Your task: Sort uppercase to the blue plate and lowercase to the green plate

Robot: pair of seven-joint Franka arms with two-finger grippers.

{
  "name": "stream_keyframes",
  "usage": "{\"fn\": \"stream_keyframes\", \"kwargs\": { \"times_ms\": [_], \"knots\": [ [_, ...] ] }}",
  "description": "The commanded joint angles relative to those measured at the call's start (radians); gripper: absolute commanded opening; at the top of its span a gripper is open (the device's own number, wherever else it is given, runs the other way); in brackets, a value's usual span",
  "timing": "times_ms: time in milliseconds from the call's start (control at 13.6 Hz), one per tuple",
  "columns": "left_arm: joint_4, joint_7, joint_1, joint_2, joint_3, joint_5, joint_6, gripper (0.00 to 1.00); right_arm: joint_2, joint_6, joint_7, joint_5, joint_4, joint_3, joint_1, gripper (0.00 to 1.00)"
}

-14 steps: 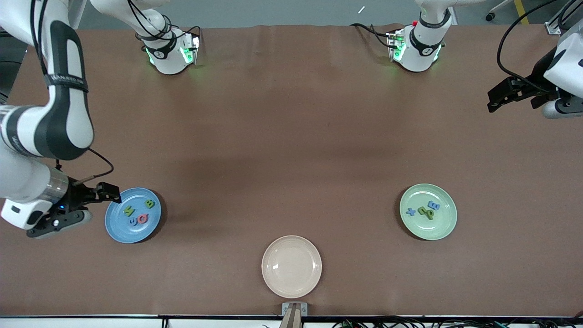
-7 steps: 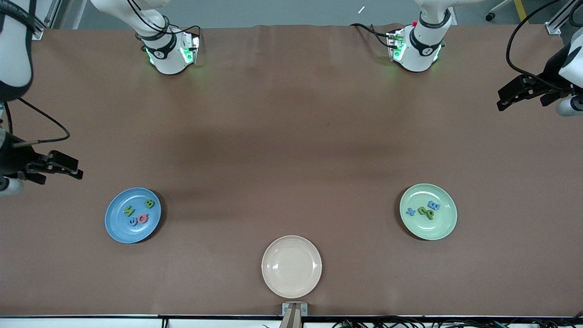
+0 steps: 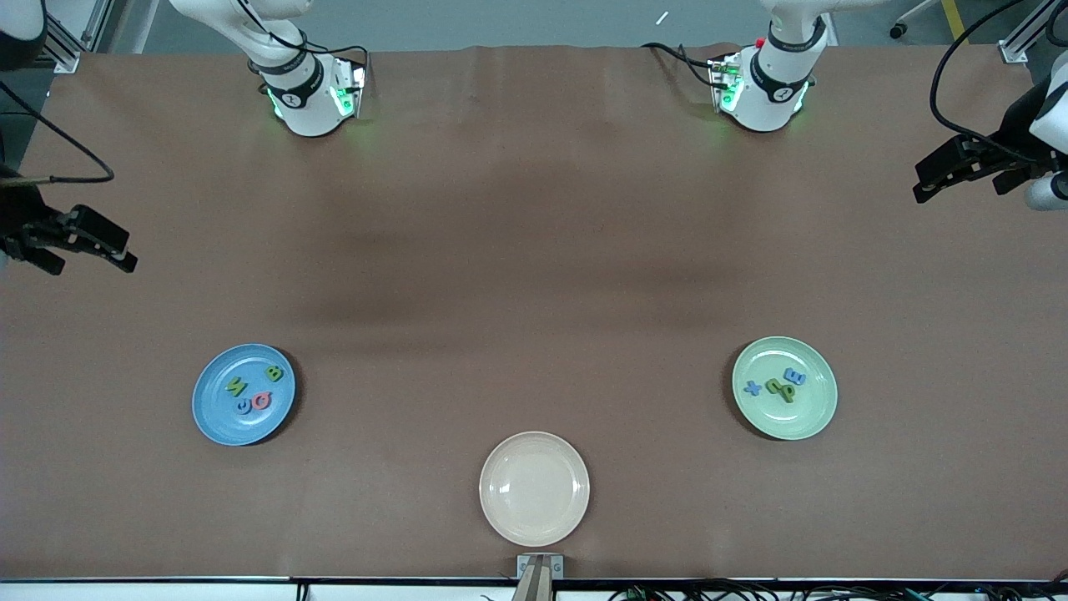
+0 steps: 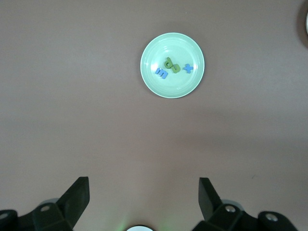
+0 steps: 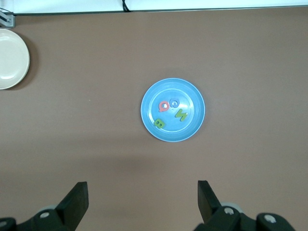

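The blue plate (image 3: 219,421) holds the uppercase letters: a green M (image 3: 235,386), a green B (image 3: 274,373), a blue G (image 3: 243,406) and a pink-red G (image 3: 262,400). It also shows in the right wrist view (image 5: 192,125). The green plate (image 3: 813,413) holds the lowercase letters: a blue x (image 3: 753,387), a green a or d, a green p (image 3: 783,389) and a blue E-shaped piece (image 3: 797,377). It also shows in the left wrist view (image 4: 151,82). My right gripper (image 3: 108,248) is open and empty, raised at the right arm's end of the table. My left gripper (image 3: 934,177) is open and empty, raised at the left arm's end.
A beige plate (image 3: 534,488) with nothing on it sits by the table's edge nearest the front camera, midway between the two other plates. It shows at the edge of the right wrist view (image 5: 12,57). The arms' bases stand along the table's top edge.
My right gripper has risen from beside the blue plate and drawn back toward the right arm's end of the table. My left gripper has shifted a little farther toward its own end.
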Motion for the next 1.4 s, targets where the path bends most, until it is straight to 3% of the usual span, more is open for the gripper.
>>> {"fn": "stream_keyframes", "kwargs": {
  "times_ms": [0, 295, 1325],
  "knots": [
    [0.004, 0.021, 0.008, -0.006, 0.004, -0.018, 0.004, 1.00, -0.068, 0.009, 0.018, -0.021, -0.082, 0.017, -0.017, 1.00],
    [0.004, 0.021, 0.008, 0.005, 0.002, -0.018, 0.013, 1.00, -0.079, -0.080, 0.015, -0.022, -0.079, 0.010, -0.022, 1.00],
    [0.034, 0.060, 0.009, 0.010, 0.004, -0.014, 0.013, 1.00, -0.073, -0.077, -0.024, -0.053, -0.050, 0.010, -0.043, 1.00]
  ]
}}
